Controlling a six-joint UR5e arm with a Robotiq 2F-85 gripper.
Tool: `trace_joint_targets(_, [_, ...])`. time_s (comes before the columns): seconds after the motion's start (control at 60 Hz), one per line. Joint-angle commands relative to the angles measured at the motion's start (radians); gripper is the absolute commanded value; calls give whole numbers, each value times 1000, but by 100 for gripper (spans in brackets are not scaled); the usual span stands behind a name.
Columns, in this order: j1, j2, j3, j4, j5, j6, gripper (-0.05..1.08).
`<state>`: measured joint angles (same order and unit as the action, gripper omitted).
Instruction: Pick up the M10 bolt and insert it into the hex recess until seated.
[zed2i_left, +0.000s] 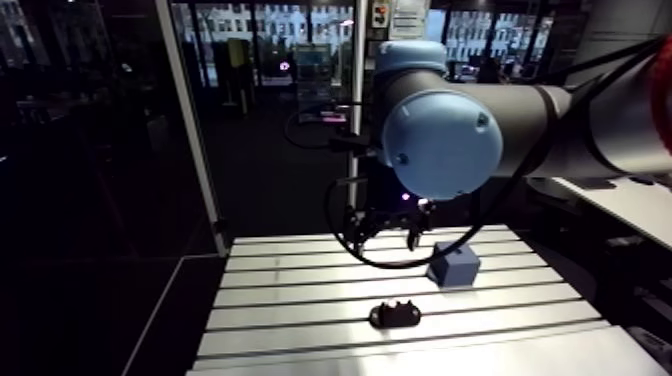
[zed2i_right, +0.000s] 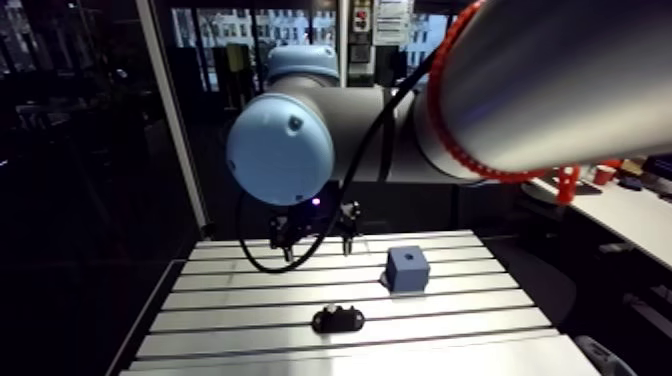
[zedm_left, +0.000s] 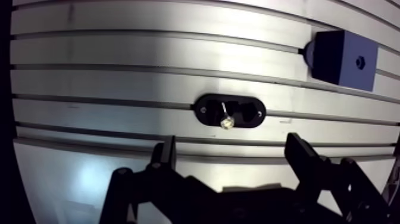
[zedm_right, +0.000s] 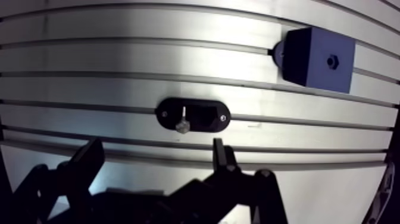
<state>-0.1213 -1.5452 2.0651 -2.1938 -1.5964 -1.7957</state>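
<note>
A small silvery bolt (zedm_left: 226, 119) stands in a black oval holder (zedm_left: 231, 111) on the slotted table (zedm_left: 119, 83), its head toward the gripper. A blue block (zedm_left: 344, 59) with a small hex recess (zedm_right: 332, 60) in its face sits farther off, to one side. My gripper (zedm_left: 232, 156) hovers above the table, short of the holder, fingers wide apart and nothing between them. In the arm view the gripper (zed2i_left: 388, 232) hangs over the table's far part, behind the holder (zed2i_left: 395, 315) and left of the block (zed2i_left: 455, 264).
The table's grooves run across the wrist view. A vertical frame post (zed2i_left: 190, 130) stands at the table's far left corner. A white desk (zed2i_left: 630, 205) lies off to the right.
</note>
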Motion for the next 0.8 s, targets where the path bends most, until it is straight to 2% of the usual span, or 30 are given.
trace_joint_targets(0.017, [-7, 13, 38, -60, 6, -29, 1])
trace_joint_targets(0.283, [-34, 43, 81, -131, 6, -70, 1])
trace_joint_targets(0.55, [-43, 65, 103, -153, 8, -75, 1])
trace_joint_targets(0.8, [-44, 101, 117, -222, 30, -98, 1])
